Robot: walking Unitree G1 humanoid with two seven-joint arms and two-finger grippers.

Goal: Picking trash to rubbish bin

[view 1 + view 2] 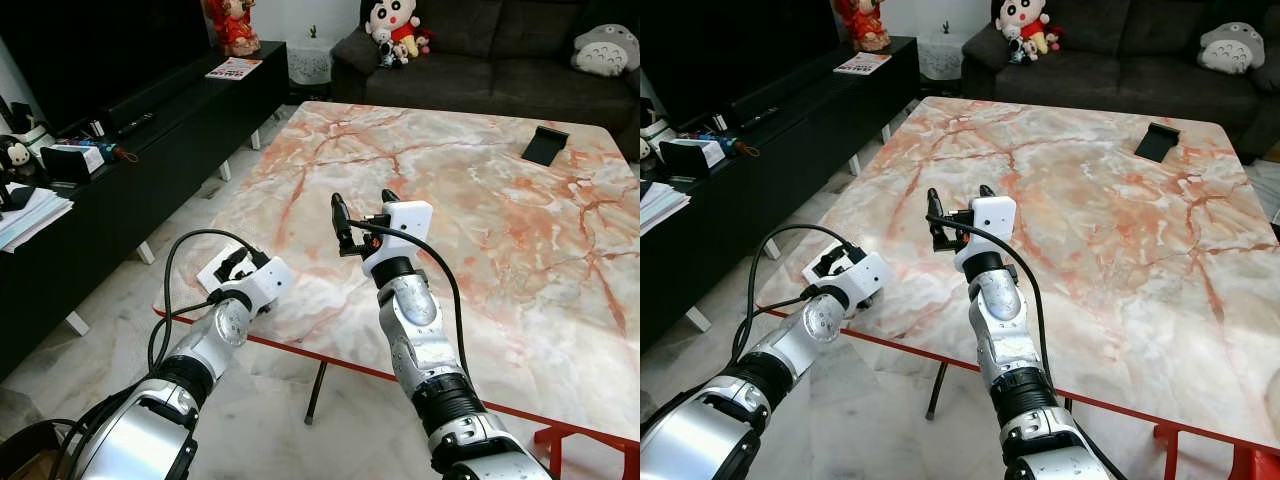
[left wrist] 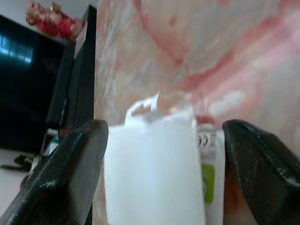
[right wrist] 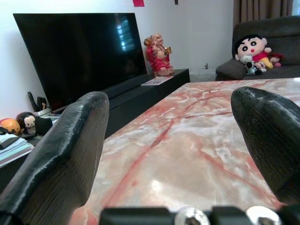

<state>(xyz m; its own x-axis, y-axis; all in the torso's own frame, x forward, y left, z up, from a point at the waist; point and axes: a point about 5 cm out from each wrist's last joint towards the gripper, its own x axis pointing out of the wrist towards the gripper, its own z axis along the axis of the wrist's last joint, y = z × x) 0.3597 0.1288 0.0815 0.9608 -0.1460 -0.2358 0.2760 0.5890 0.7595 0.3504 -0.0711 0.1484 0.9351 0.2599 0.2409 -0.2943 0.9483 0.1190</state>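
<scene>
Left hand point(image 1: 235, 265): at the near left corner of the table, fingers spread apart on either side of the white trash.
White trash point(image 2: 154, 168): a white packet lying flat on the table's near left corner, between the left fingers, not gripped.
Right hand point(image 1: 362, 215): raised over the table's near middle, fingers apart, holding nothing.
Table point(image 1: 480, 200): pink-veined marble top.
Black object point(image 1: 544, 144): far right of the table.
Sofa point(image 1: 480, 60): beyond the table, soft toys on it.
</scene>
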